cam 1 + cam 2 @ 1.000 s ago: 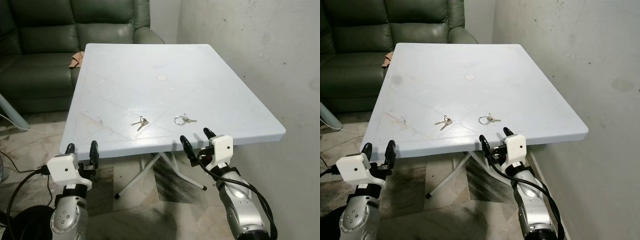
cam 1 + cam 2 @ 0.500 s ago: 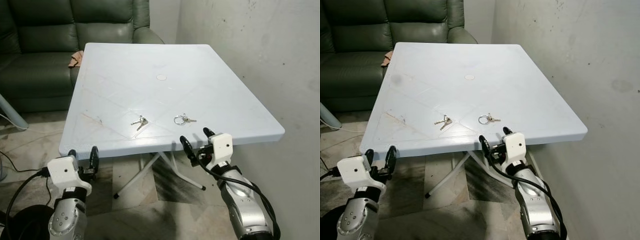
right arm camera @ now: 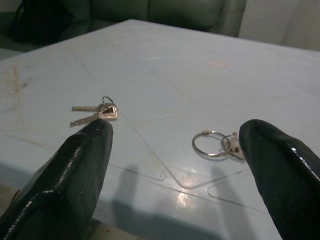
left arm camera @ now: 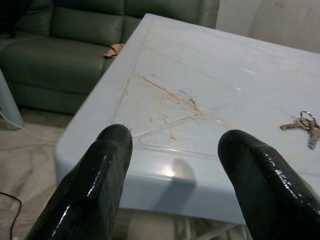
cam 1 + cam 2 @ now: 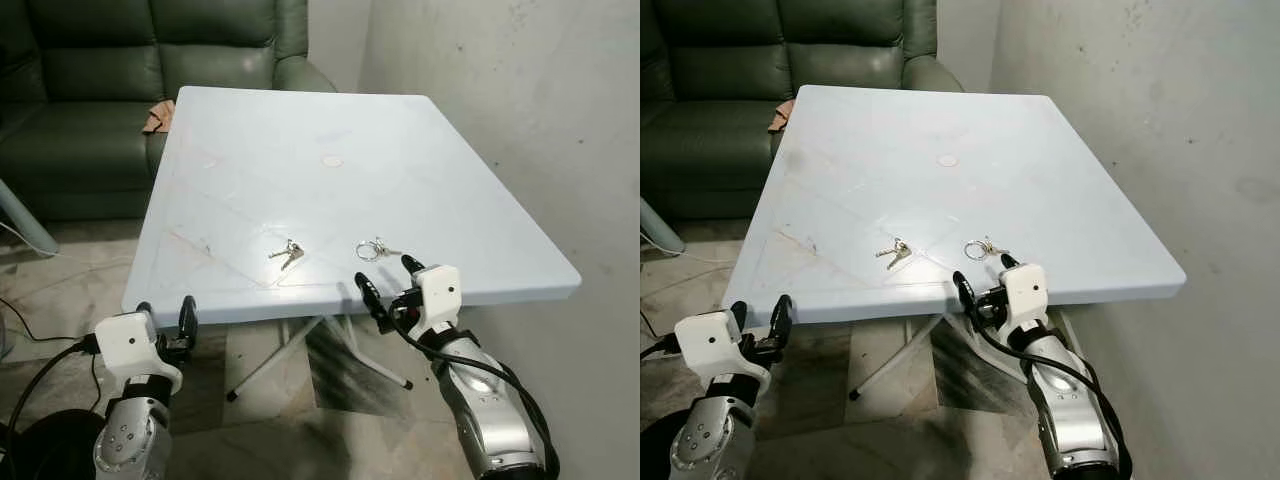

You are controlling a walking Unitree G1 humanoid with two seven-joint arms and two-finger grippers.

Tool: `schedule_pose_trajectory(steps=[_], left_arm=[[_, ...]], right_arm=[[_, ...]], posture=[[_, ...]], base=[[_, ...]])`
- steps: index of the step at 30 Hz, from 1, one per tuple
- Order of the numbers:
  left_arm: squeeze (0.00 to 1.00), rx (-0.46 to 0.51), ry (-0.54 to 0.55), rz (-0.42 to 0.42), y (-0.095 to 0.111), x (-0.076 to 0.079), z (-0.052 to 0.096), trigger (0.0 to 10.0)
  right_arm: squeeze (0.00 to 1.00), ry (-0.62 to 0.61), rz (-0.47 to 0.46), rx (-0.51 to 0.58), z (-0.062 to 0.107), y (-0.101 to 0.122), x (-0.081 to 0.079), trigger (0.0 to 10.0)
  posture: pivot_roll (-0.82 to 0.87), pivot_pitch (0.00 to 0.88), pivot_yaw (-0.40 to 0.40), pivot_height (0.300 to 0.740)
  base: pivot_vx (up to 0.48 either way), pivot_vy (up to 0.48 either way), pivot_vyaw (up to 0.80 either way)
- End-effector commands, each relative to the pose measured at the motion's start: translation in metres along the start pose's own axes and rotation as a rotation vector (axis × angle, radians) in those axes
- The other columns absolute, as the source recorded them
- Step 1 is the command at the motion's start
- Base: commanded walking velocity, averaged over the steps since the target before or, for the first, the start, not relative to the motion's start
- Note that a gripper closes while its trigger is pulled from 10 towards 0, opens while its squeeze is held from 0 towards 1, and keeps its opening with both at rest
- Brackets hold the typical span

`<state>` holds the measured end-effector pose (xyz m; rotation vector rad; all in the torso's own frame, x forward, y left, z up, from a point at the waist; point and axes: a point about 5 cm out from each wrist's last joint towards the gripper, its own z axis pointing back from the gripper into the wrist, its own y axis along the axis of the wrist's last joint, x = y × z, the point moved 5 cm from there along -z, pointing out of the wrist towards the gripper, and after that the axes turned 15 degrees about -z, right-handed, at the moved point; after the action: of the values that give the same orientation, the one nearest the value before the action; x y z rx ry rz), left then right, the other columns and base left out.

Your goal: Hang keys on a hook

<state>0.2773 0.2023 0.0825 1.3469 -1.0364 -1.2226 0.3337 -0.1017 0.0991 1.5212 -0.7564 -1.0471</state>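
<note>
Closer now: right hand point(image 5: 385, 284) has crept up to near edge of pale blue plastic table point(image 5: 480, 210), fingers apart. Silver ring of keys point(image 5: 372, 248) lies just ahead, lower centre. Left hand point(image 5: 162, 318) low, fingers apart. Advice: lift over edge, descend on ring, pinch rim. No hook visible yet.

Right claw point(image 5: 388, 285) raised, advanced to table point(image 5: 480, 215) edge, closer to ringed keys point(image 5: 373, 247).

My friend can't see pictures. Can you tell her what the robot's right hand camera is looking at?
Two sets of keys lie on a pale blue table: a small bunch of keys and a key ring with a big round loop. The right gripper is open at the table's near edge, its two black fingers framing the keys. A green sofa stands behind.
</note>
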Motion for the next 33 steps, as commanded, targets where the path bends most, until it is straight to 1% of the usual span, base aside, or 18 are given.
schedule_pose_trajectory(steps=[1,33], left_arm=[[0.00,0.006,-0.010,-0.005,0.0042,0.0024,-0.0001,10.0],[0.00,0.008,-0.012,0.012,0.0078,0.0042,0.0002,10.0]], right_arm=[[0.00,0.004,0.008,0.008,0.0000,0.0051,0.0009,10.0],[0.00,0.028,0.004,-0.006,-0.0021,0.0058,-0.0028,10.0]], posture=[[-0.03,0.000,-0.060,0.732],[-0.03,0.000,-0.069,0.732]], base=[[0.270,0.000,0.00],[0.267,0.000,0.00]])
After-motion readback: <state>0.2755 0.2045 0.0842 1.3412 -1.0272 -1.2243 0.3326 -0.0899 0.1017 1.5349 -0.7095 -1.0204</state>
